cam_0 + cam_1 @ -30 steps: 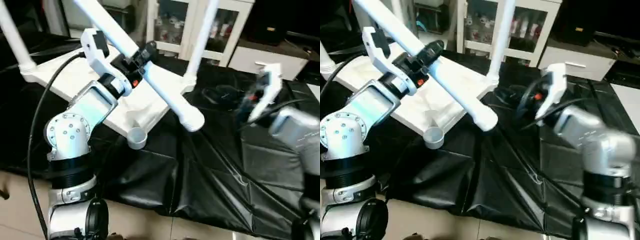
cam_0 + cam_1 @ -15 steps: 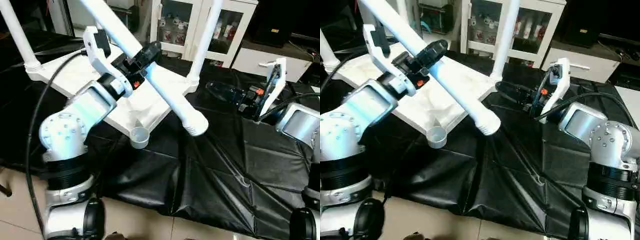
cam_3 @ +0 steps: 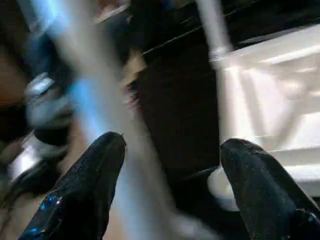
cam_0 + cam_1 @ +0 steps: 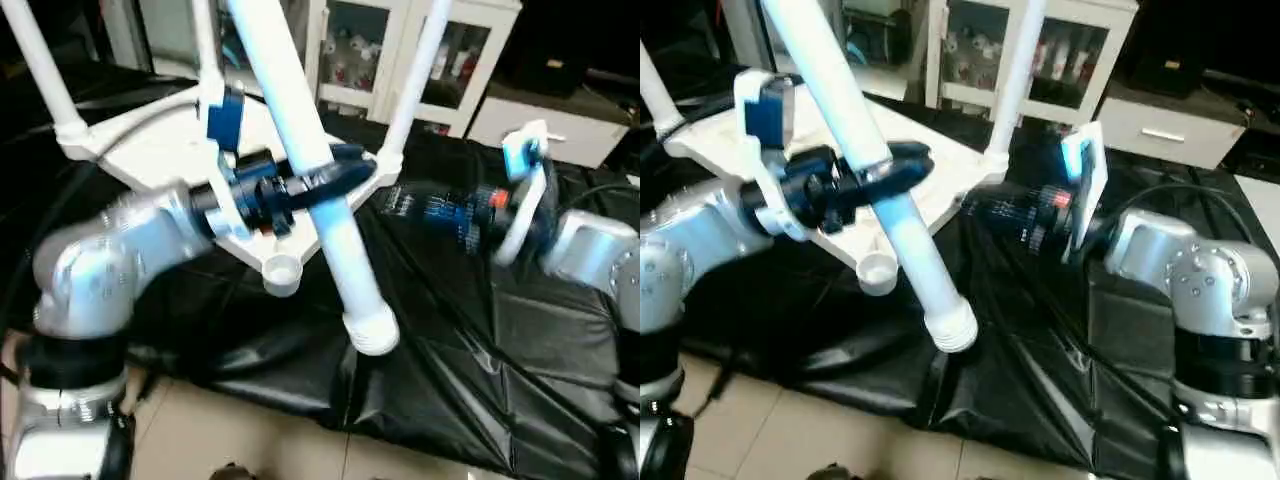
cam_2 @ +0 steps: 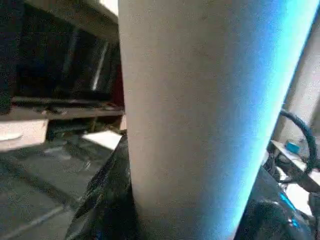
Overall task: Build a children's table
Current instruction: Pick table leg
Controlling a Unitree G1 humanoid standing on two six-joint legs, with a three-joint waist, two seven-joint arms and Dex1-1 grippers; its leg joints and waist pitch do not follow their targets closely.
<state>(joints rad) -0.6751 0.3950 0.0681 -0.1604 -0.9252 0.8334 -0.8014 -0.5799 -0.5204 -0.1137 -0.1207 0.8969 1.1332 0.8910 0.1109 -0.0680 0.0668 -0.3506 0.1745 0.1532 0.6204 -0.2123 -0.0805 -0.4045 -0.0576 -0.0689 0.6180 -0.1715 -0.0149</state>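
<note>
White plastic rectangular tabletop (image 4: pixel 150 150), upside down at upper left: 3 tapered white tube legs seated; 4th leg (image 4: pixel 325 215) clamped in left gripper (image 4: pixel 300 185) above empty near socket (image 4: pixel 281 272); right gripper (image 4: pixel 420 205) spread, empty.

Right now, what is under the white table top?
A black sheet lies under the table top and spreads toward the near edge. What the sheet itself rests on is covered. The empty corner socket sits above the sheet.
</note>
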